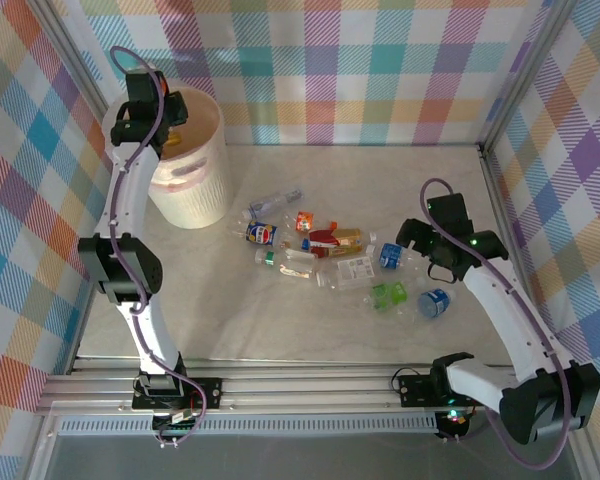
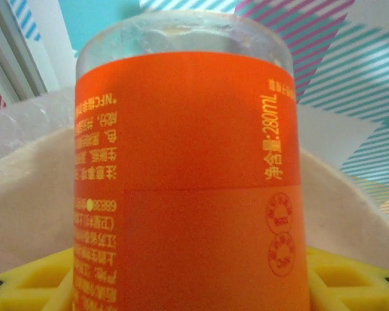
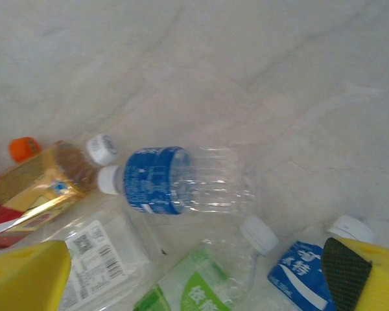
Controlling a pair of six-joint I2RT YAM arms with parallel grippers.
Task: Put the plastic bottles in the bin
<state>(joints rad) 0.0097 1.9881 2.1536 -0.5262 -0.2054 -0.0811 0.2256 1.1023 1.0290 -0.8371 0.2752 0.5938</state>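
Fingers [image 2: 350, 282] of the left gripper [image 1: 168, 108], yellow and ribbed, were clamped on an orange-labelled bottle [image 2: 188, 181]. Its label read "NFC" and "280mL" among Chinese print too small to read, and its lower part ran off the frame at six o'clock. That gripper hung over the mouth of the bin [image 1: 195, 195], which stood at ten o'clock on the table [image 1: 280, 330]. Pinkish shapes showed faintly through the bin's wall, too dim to identify.

Fingers [image 3: 26, 272] of the right gripper [image 3: 194, 265] stood wide apart, holding nothing, above the plastic bottles [image 1: 325, 250] strewn from the table's centre toward three o'clock. Below them lay:
- a blue-labelled clear bottle [image 3: 181, 181] on its side, white cap at nine o'clock, writing illegible
- a green-labelled bottle [image 3: 194, 295], cut off at six o'clock
- a blue-and-white label [image 3: 301, 275], partly behind a finger
- a flattened bottle [image 3: 100, 253] with a QR code

One bottle [image 1: 263, 234] bore a round red, white and blue emblem.
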